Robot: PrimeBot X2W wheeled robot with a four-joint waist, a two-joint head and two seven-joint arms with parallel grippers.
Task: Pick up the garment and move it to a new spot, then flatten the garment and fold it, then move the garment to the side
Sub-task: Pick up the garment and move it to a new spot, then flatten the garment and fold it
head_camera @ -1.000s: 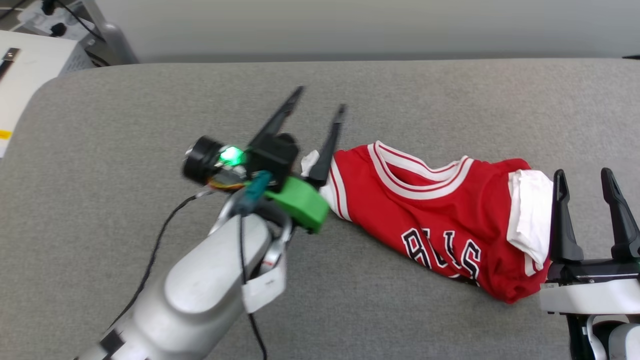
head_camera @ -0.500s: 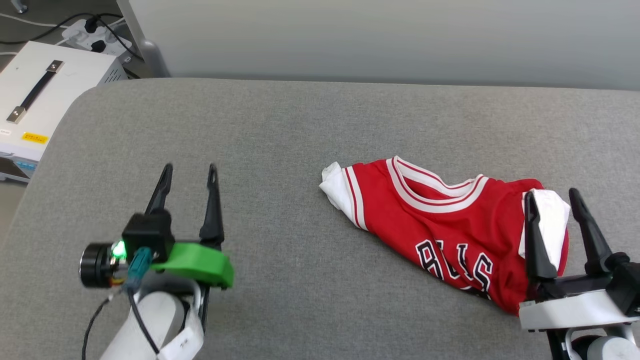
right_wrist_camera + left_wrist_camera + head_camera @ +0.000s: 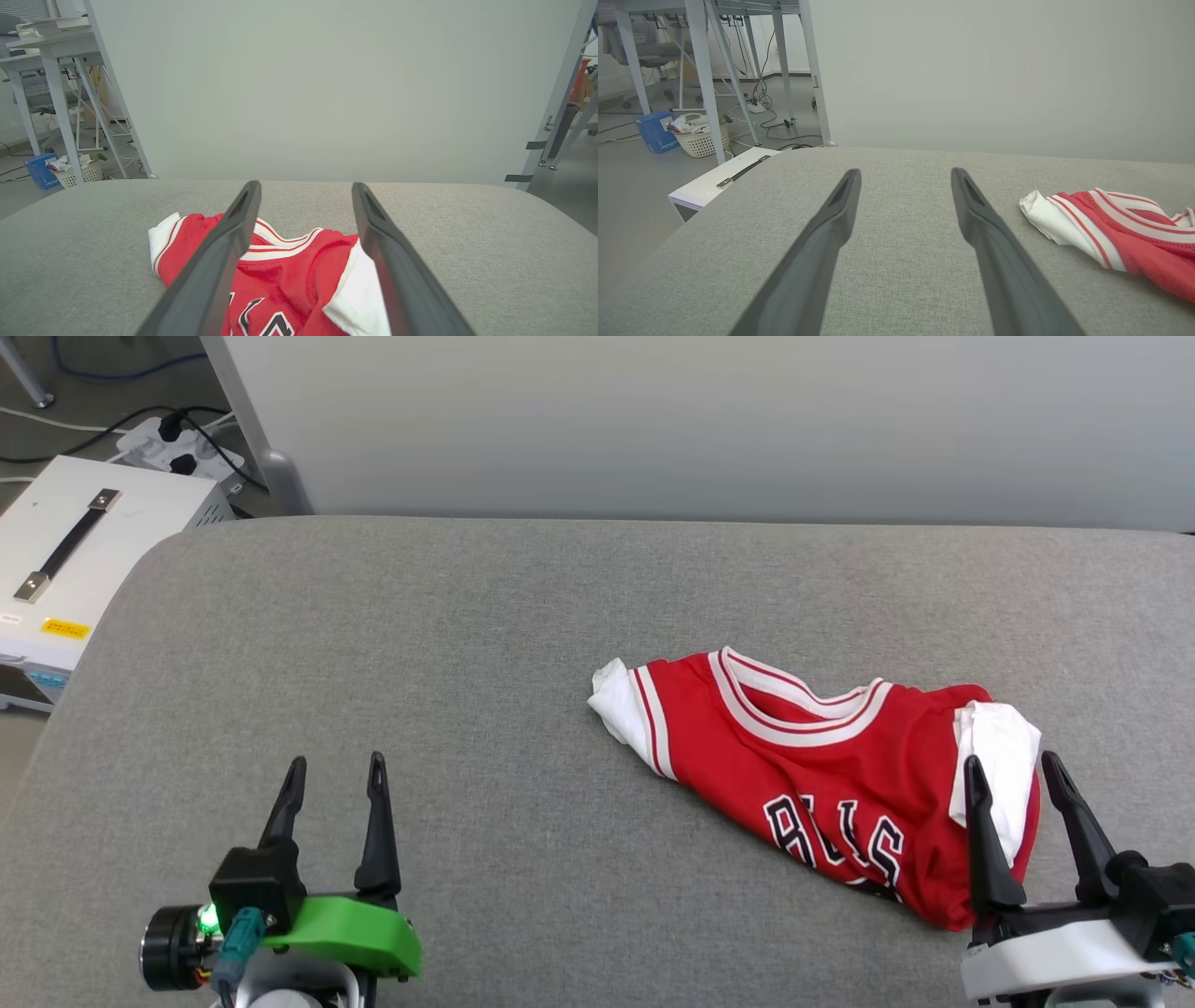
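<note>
left gripper (image 3: 336,761): fingers spread and empty, low on my left over bare grey cloth, well apart from the shirt.
right gripper (image 3: 1012,761): I see it parted too, gripping nothing. Its fingers frame the white sleeve; contact I cannot tell.
garment (image 3: 794,756): crumpled right of centre, collar toward the far side, black lettering facing me.
padded surface (image 3: 467,644): grey, the garment lies on it.
white box (image 3: 112,532): beyond the far left corner, with a black handle on top.
</note>
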